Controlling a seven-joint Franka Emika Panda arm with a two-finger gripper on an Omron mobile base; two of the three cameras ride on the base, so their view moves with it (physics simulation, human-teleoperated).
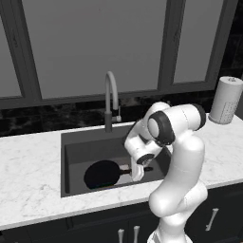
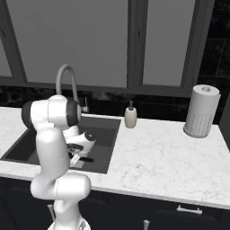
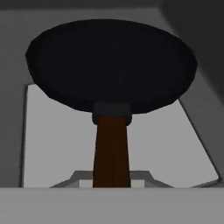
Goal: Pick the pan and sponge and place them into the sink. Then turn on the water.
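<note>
From the left base view, you see the arm bent down into the sink (image 1: 71, 142), its pincer (image 1: 137, 174) low over the basin at the handle end of the pan (image 1: 102, 173), which lies on the sink floor or just above it. The grey gooseneck faucet (image 1: 111, 97) stands behind on the white marble worktop (image 1: 28, 166), with no stream showing. From the right base view, the arm hides most of the basin; a bit of reddish handle pokes out by the hand. From the hand view, the round black pan (image 3: 109, 65) fills the upper half, its brown handle running straight down toward you; the fingertips are hidden, so you cannot tell whether the pincer grips. Judge the pan rigid, fairly heavy, front-weighted; hold the handle near the bowl.
</note>
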